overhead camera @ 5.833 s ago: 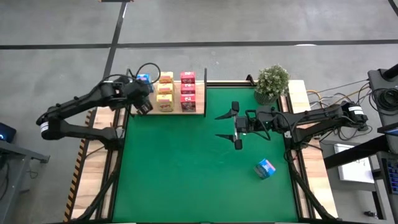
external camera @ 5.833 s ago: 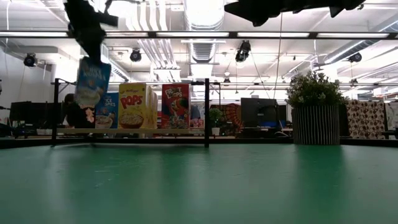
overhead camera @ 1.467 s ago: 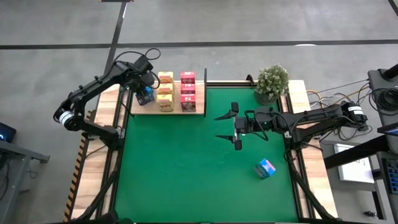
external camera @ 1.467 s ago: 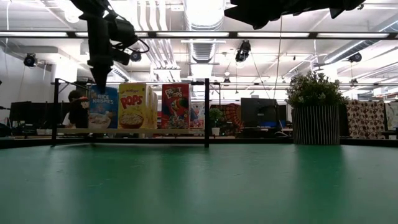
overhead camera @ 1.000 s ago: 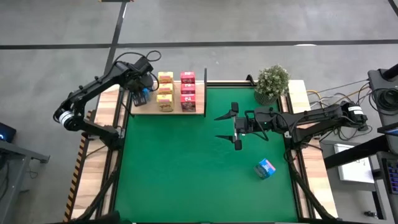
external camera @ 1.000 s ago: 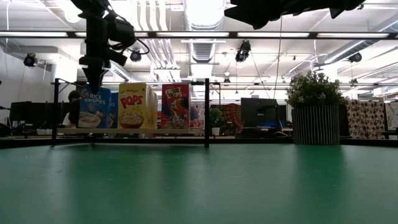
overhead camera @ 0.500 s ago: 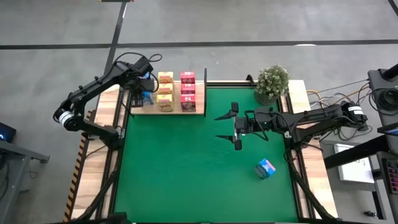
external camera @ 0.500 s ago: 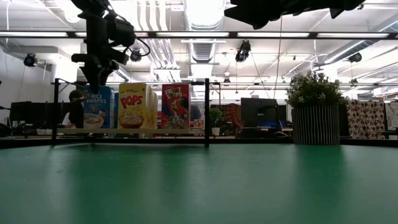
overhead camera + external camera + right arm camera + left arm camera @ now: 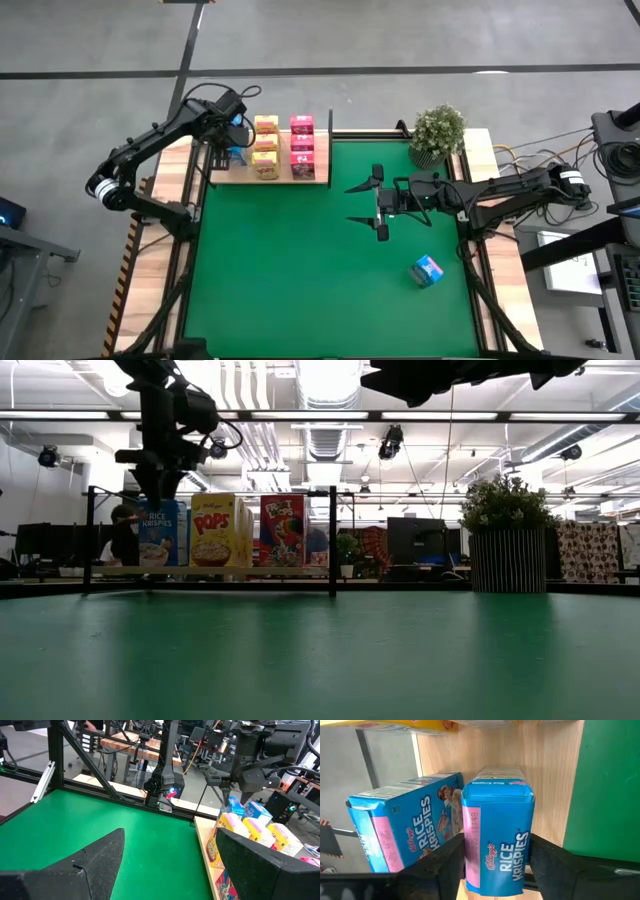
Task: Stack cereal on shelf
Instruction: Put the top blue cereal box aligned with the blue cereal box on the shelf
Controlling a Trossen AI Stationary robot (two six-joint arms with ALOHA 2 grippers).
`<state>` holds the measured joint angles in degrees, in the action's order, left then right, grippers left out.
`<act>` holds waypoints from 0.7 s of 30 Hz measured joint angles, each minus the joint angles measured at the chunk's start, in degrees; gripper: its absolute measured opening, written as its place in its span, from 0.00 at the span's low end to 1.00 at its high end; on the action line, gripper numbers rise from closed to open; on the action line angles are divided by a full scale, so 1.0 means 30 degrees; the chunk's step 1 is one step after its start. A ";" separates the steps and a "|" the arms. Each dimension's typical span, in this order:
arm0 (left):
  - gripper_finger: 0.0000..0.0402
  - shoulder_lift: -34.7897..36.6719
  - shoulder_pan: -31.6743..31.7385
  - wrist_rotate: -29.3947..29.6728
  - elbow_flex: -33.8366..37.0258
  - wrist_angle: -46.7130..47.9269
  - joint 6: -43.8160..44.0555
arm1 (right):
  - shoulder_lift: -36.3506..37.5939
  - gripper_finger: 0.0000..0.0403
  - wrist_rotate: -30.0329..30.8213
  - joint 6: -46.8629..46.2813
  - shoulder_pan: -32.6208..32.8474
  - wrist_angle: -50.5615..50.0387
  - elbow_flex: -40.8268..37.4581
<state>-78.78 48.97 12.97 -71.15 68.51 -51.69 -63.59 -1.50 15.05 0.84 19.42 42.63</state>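
Shelf (image 9: 310, 175) end: left gripper (image 9: 232, 141) seemingly astride cereal (image 9: 497, 840)

Worktop (image 9: 150, 215) carries a green mat (image 9: 320, 270); on the mat lies one blue cereal box (image 9: 427, 270), tilted. A potted plant (image 9: 437, 133) stands at the far edge. The shelf (image 9: 318, 172) bears blue (image 9: 236, 155), yellow (image 9: 265, 148) and pink boxes (image 9: 302, 145) in rows

Left arm reaches out to the far left end of the shelf (image 9: 322, 176), wrist turned down, with the left gripper (image 9: 232, 143) over that end and its fingers (image 9: 445, 865) set apart. Right arm extends level, well to the right of the shelf, right gripper (image 9: 368, 206) spread wide and holding nothing.
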 joint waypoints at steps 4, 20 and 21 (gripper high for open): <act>0.51 0.0000 0.0006 0.0048 0.0012 -0.0128 -0.0120 | 0.0000 0.75 0.0000 -0.0001 0.0000 0.0000 0.0000; 0.51 0.1302 -0.0008 0.1366 -0.0523 -0.0340 0.1238 | 0.0000 0.75 0.0007 -0.0012 0.0000 -0.0046 0.0000; 0.51 0.1390 -0.0028 0.1355 -0.0669 -0.0279 0.1450 | 0.0000 0.75 0.0007 -0.0010 0.0000 -0.0084 0.0000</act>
<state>-74.61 48.88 17.04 -73.15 67.67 -47.34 -63.59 -1.48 15.02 0.84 19.17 42.63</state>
